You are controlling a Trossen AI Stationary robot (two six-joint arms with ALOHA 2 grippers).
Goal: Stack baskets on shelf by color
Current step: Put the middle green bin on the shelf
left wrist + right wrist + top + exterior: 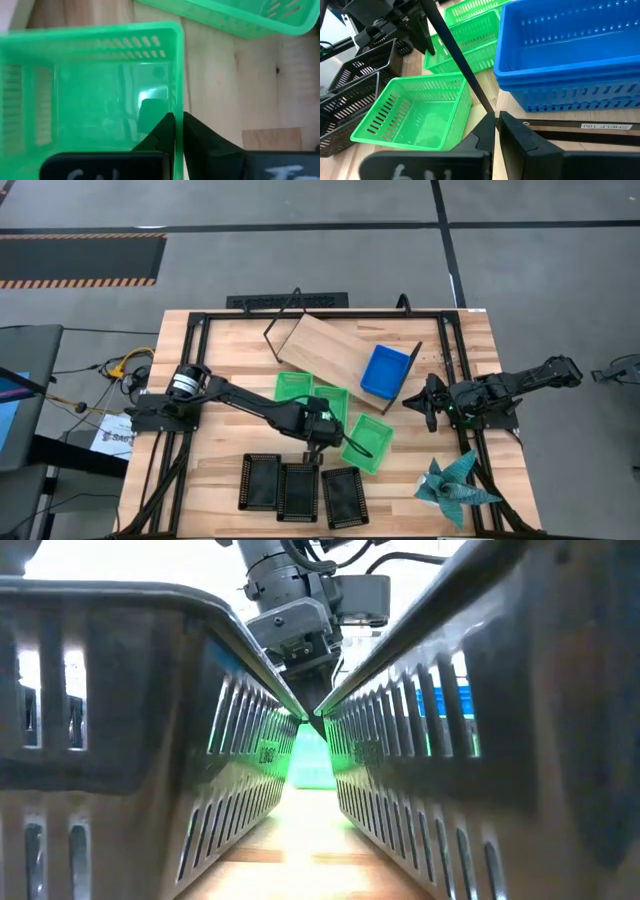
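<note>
The wooden shelf (322, 345) lies slanted at the table's far middle, with stacked blue baskets (385, 370) on its right end. Three green baskets stand on the table: one at the far left (294, 386), a middle one (332, 402) and a right one (367, 443). Three black baskets (298, 490) stand in a row near the front edge. My left gripper (318, 442) is shut on the middle green basket's near wall. My right gripper (430, 402) waits slightly open at the right, beside the blue stack (570, 55). My left gripper pinches the rim of the middle green basket's near wall (177, 92), close to a corner, with one finger (160, 131) inside the basket and the other outside. The fingers come steeply from above, slanting from the table's left. The basket's bottom rests on the table.
The right green basket (235, 17) lies close to the right of the held one. The black baskets (120, 710) stand just on the near side of my left gripper. A teal spiky star (455, 485) lies at the near right. The shelf's black wire frame (455, 60) crosses in front of my right gripper.
</note>
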